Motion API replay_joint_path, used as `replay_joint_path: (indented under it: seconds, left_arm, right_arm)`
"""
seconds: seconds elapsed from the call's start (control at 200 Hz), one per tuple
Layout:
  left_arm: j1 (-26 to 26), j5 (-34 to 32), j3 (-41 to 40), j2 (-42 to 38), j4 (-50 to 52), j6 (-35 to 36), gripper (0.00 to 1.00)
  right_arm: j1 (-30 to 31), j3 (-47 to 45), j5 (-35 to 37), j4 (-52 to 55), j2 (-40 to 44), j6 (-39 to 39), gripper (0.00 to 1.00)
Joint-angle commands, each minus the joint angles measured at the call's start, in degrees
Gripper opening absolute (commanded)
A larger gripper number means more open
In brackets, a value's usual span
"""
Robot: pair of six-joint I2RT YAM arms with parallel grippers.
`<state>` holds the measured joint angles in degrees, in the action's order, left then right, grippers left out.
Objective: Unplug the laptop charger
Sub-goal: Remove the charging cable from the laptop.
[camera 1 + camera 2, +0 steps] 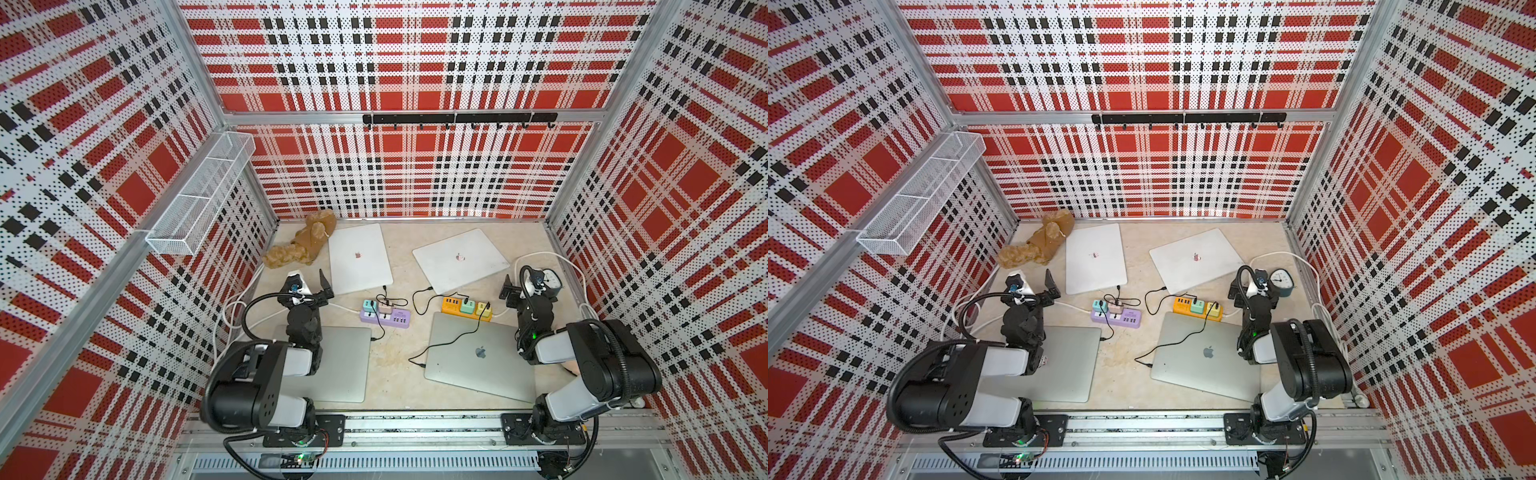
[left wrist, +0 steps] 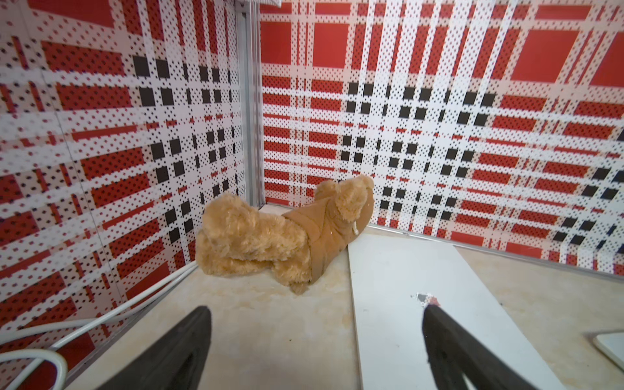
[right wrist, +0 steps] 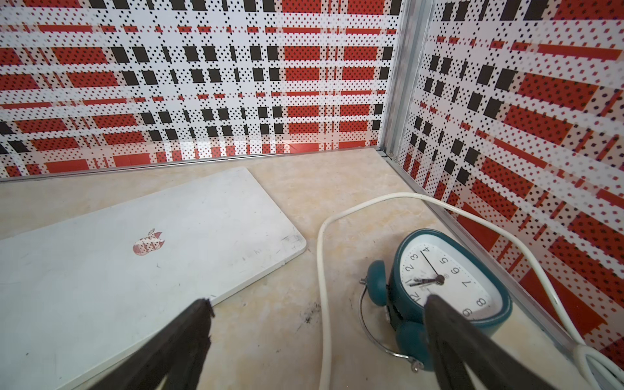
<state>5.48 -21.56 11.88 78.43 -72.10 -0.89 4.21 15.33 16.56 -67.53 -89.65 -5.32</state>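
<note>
Teddy bear [image 2: 270, 236] beyond wide-open, empty left claw [image 2: 315, 309]; alarm clock [image 3: 439, 266] just beyond wide-open, empty right claw [image 3: 317, 300].

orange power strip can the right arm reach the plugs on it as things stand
Probably yes. The right gripper is empty, jaws wide open, just beside the orange power strip, with nothing standing between them in both top views. The alarm clock sits on its other side, out of the way.

Purple power strip [image 1: 385, 319], orange power strip [image 1: 466, 308], teal clock [image 3: 449, 297]

Teddy bear [image 1: 301, 245] lies in back corner; teal clock [image 3: 449, 266] beside wall.
</note>
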Motion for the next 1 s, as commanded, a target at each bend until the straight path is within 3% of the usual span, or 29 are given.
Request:
replay_joint_path:
  seconds: [0.0,0.245,0.411,0.531,0.736,0.992]
  left_arm:
    - [1.73,-3.48,4.02,-6.96,12.83,1.30,0.98]
    - [2.39,-0.84,21.17,-13.82,47.40,-6.05,0.98]
    - [2.44,4.86,33.84,-10.98,70.17,-14.77,0.98]
    - [3.38,10.03,41.67,-7.56,86.07,-16.86,0.98]
    - [5.42,14.03,42.78,-8.84,95.07,-18.76,0.98]
    - [5.62,18.56,38.73,-12.38,96.18,-22.56,0.95]
  right_arm:
    - [-0.50,-0.96,-1.69,0.38,3.87,1.59,1.00]
    - [0.80,0.44,-3.23,16.15,20.94,3.99,1.00]
    - [5.23,5.75,-2.06,30.80,28.22,7.73,1.00]
    - [9.01,9.89,-3.84,40.08,30.89,10.27,1.00]
    - [15.70,17.70,-6.88,54.78,33.90,9.79,1.00]
    - [29.35,24.00,-8.16,66.57,34.72,8.24,1.00]
